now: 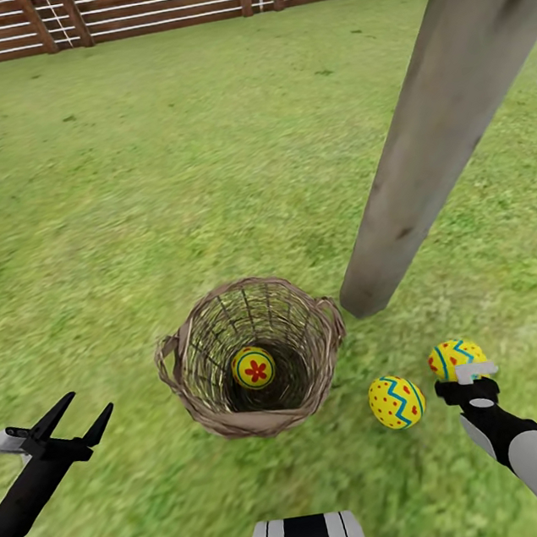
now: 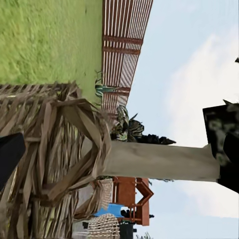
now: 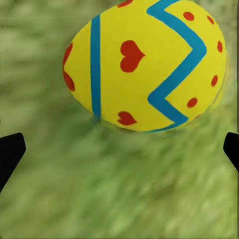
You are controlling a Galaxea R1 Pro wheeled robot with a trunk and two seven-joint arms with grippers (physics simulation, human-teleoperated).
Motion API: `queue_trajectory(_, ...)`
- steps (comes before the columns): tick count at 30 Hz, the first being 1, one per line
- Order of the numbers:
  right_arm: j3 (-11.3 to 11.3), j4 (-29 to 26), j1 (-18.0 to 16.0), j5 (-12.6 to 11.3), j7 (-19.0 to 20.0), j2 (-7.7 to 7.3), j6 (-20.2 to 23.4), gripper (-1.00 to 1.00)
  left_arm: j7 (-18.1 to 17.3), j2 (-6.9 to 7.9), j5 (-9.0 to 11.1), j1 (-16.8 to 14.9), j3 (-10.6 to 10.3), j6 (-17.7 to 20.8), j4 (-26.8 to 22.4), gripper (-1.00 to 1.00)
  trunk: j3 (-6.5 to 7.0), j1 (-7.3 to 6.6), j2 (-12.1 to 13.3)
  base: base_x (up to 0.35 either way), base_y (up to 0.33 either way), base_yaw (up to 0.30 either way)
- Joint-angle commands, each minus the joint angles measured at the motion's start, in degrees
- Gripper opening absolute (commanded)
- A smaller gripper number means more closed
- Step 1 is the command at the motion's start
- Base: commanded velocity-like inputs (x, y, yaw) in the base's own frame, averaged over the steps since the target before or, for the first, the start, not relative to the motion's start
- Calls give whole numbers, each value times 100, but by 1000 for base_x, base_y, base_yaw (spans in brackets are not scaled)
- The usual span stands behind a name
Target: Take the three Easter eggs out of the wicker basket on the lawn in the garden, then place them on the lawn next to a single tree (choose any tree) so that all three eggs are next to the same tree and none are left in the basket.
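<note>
A small round wicker basket [image 1: 251, 358] of brown open weave, with two little loop handles, is seen standing on the bright green lawn [image 1: 163, 189]; it is taken as the landmark. At its bottom one yellow egg with a red flower [image 1: 254, 367] is seen lying. Just beside the basket, on the side of the right arm, a second yellow egg [image 1: 397, 402] marked with a blue zigzag and red dots is found on the grass, and a little beyond it a third egg [image 1: 455, 357] of yellow with blue zigzags and red hearts and dots is seen, also on the grass. The right end effector [image 1: 474, 378] is held at this third egg with its fingers spread wide apart and nothing gripped; in the right wrist view the egg [image 3: 144, 64] is shown apart from both black fingertips. The smooth pale grey-beige tree [image 1: 436, 125] is rooted close behind the basket, toward the right arm's side. The left end effector [image 1: 72, 420] is held beside the basket on the opposite side, its black fingers parted and empty. A wooden fence [image 1: 138, 5] is seen far behind the basket.
</note>
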Motion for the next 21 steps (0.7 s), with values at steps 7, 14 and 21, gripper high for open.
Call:
queue_trajectory(7, -33, -401, -3, -11, 223, -39, 1075, 100, -22, 18, 1, -3, -5, 33, -16, 100, 153, -19, 8, 0, 0, 0)
queue_trajectory(14, -41, -1440, -3, -8, 1871, -528, 3444, 100, -21, 19, 1, -3, -14, 34, -17, 100, 308, -37, 18, 0, 0, 0)
queue_trajectory(21, -7, -1831, -4, 29, 4997, -1427, 4670, 100, -21, 32, 1, -3, -5, 38, -8, 100, 463, -55, 27, 0, 0, 0)
